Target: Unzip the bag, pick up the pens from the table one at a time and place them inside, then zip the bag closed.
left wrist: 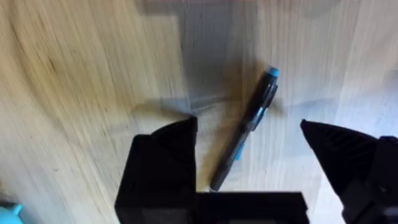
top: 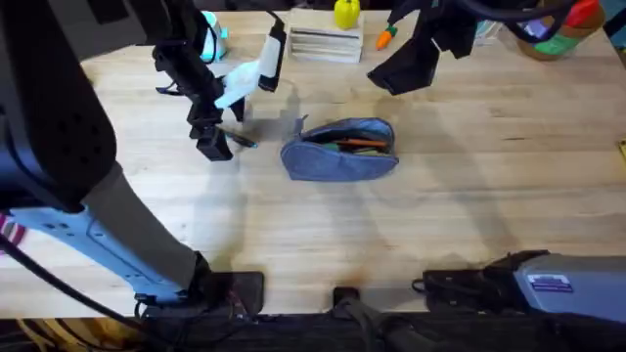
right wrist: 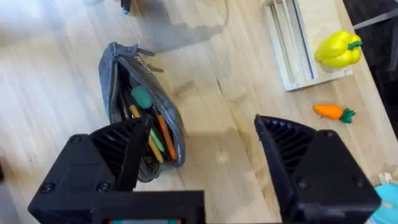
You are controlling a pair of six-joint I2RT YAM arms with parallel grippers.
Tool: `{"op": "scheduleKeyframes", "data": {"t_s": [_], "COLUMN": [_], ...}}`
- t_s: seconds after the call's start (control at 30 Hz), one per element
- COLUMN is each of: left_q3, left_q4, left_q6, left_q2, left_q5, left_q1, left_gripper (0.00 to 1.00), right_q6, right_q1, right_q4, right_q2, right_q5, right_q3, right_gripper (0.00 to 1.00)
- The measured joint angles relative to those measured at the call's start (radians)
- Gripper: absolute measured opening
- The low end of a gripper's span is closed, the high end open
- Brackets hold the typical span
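My left fingers [left wrist: 249,155] spread wide, empty, straddling the blue-capped pen [left wrist: 245,127] on the counter [left wrist: 74,81]; right fingers [right wrist: 205,155] gape empty above the unzipped bag [right wrist: 124,81], leaving its mouth clear.

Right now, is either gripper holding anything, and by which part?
Nothing is held. The left gripper is open astride the dark pen on the table; the right gripper is open above the bag.

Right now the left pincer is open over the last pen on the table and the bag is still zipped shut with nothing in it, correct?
Not quite. The left pincer is open over the pen on the table, but the bag is unzipped and already holds several pens; the right wrist view shows this.
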Motion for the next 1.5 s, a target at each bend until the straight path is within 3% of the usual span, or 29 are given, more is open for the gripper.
{"op": "scheduleKeyframes", "data": {"t_s": [0.73,0.83,0.97,1.13,1.23,1.5], "left_q3": [0.033,0.044,0.055,0.059,0.059,0.059], "left_q4": [-0.014,-0.002,0.031,0.023,0.005,0.001], "left_q6": [0.000,-0.003,-0.012,-0.024,-0.028,-0.035], "left_q2": [0.040,0.050,0.060,0.064,0.065,0.064], "left_q5": [0.030,0.037,0.048,0.057,0.063,0.071], "left_q1": [0.009,0.010,0.010,0.010,0.010,0.010], "left_gripper": [0.988,0.815,0.486,0.290,0.094,0.057], "right_q6": [0.000,0.000,0.000,0.000,0.000,0.000], "right_q1": [0.000,0.000,0.000,0.000,0.000,0.000], "right_q4": [0.000,0.000,0.001,0.001,0.001,0.004], "right_q2": [0.000,0.000,0.000,0.000,0.000,0.000], "right_q5": [0.000,0.000,0.000,0.000,0.000,0.000], "right_q3": [0.000,0.000,0.000,0.000,0.000,0.000], "right_gripper": [0.997,0.997,0.997,0.997,0.997,0.997]}}
